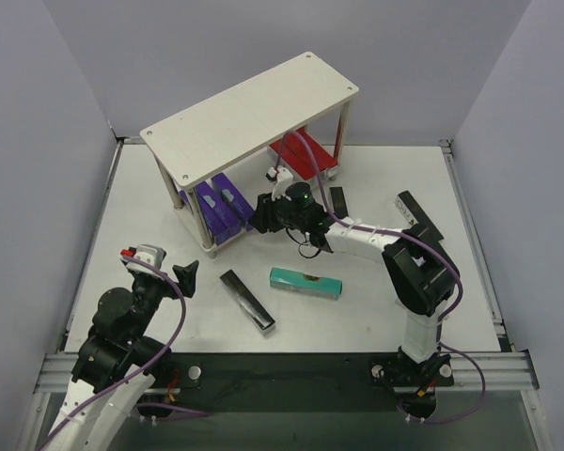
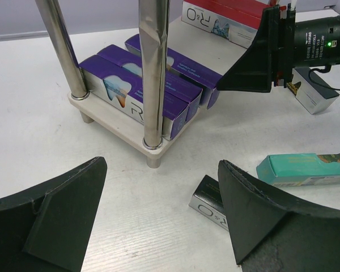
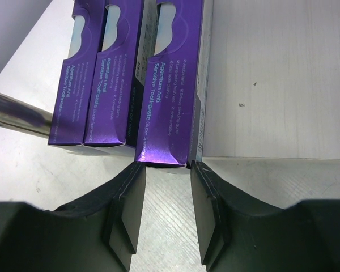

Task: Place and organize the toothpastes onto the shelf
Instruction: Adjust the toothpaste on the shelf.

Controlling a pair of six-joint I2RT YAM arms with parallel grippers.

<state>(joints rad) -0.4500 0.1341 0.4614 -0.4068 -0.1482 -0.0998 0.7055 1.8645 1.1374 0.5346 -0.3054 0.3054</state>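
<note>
Three purple toothpaste cartons [image 3: 170,102] are laid side by side on the lower board of the shelf [image 3: 272,85]. The right claw [image 3: 168,170] is held narrowly apart at one carton's end, with nothing clamped. The left claw [image 2: 161,170] is spread wide above the table [image 2: 22,113], empty.

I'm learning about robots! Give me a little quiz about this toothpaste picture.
1. True or false: the teal carton is on the shelf.
2. How many purple cartons lie on the shelf's lower board?
3. The left gripper is: A) open and empty, B) holding a red carton, C) shut on nothing.
Key: 1 false, it lies on the table; 2 three; 3 A.
</note>
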